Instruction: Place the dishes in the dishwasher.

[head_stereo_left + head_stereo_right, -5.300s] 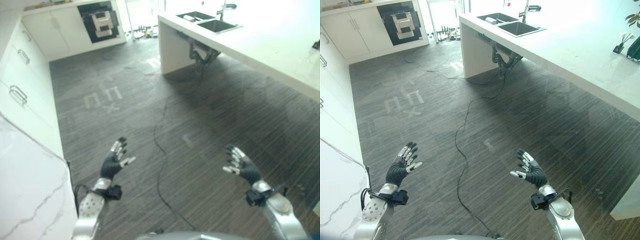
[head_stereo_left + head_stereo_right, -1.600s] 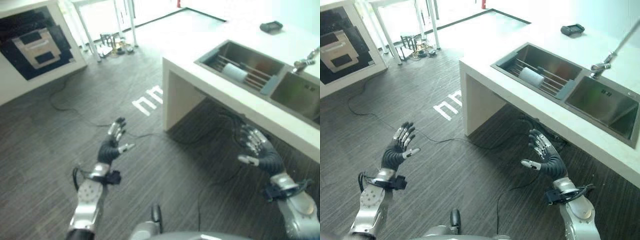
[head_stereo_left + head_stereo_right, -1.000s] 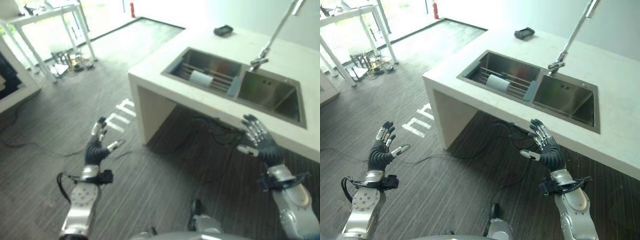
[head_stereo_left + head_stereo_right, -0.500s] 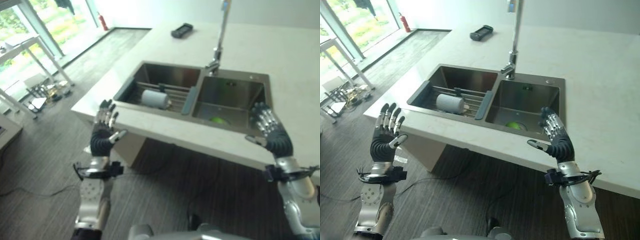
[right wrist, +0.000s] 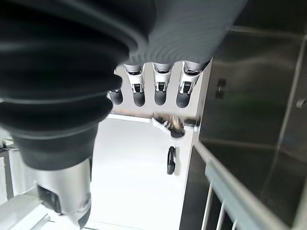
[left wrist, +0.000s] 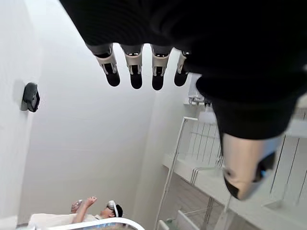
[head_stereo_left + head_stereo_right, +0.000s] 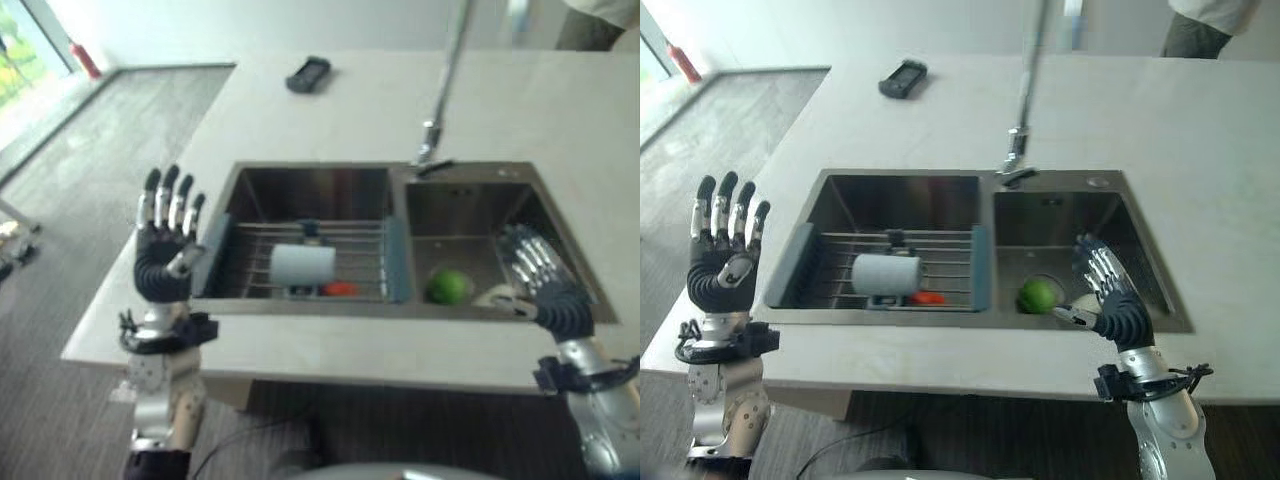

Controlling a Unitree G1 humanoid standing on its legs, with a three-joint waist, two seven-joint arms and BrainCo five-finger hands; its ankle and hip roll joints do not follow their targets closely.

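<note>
While both hands' fingers spread empty, cup (image 7: pixel 887 273) on sink (image 7: pixel 900 195) rack, between hands.

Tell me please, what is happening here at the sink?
The robot stands at a double sink and holds nothing yet. Its left robot hand is raised open beside the counter edge, and its right robot hand hangs open over the right basin. A white cup lies on its side on the rack in the left basin with a small red item beside it; a green item sits in the right basin.
</note>
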